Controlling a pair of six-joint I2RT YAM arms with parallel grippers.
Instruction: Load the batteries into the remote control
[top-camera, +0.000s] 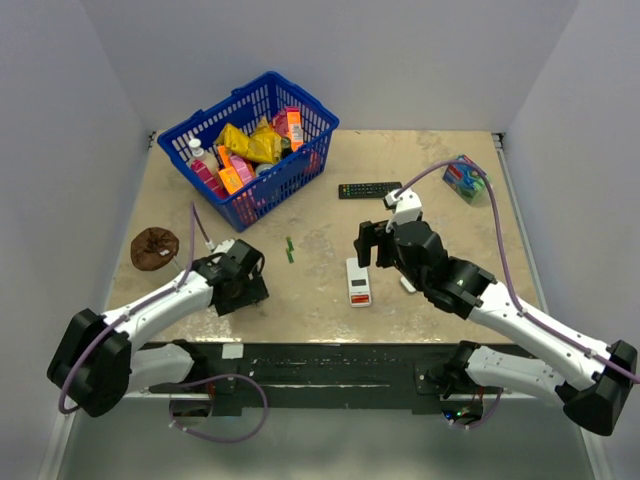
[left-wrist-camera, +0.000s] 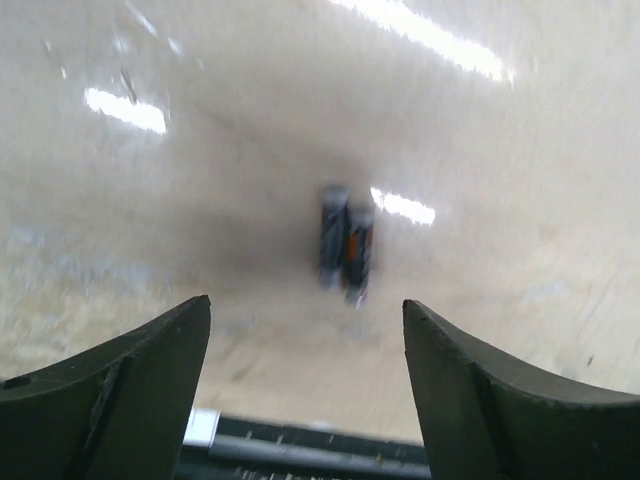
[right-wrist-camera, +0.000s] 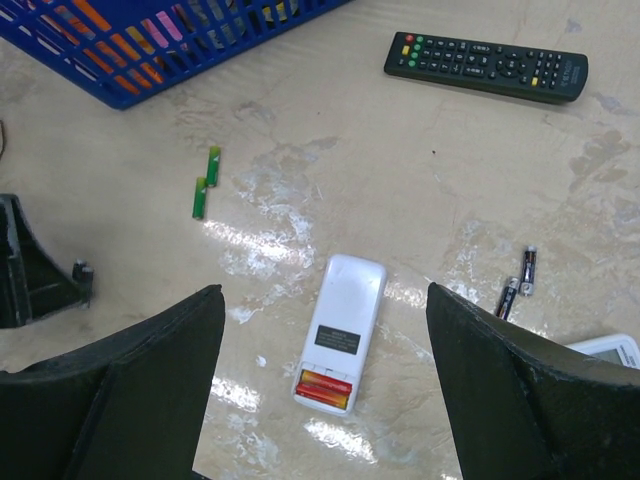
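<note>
The remote control (right-wrist-camera: 343, 331) (top-camera: 358, 282) lies back-up on the table, its battery bay uncovered with two red-orange batteries (right-wrist-camera: 325, 388) in it. My right gripper (right-wrist-camera: 325, 291) (top-camera: 370, 250) hovers open above it, holding nothing. Two dark batteries (left-wrist-camera: 346, 245), one with an orange band, lie side by side on the table ahead of my open, empty left gripper (left-wrist-camera: 305, 303) (top-camera: 243, 283). Two green batteries (right-wrist-camera: 206, 183) (top-camera: 290, 250) lie between the arms. Two more black batteries (right-wrist-camera: 518, 283) rest right of the remote control.
A blue basket (top-camera: 300, 165) of packets stands at the back left. A long black remote (top-camera: 369, 189) (right-wrist-camera: 487, 67) lies behind the right gripper, and another white remote (right-wrist-camera: 610, 348) at its right. A brown object (top-camera: 154, 248) sits far left, a green-blue pack (top-camera: 465, 178) back right.
</note>
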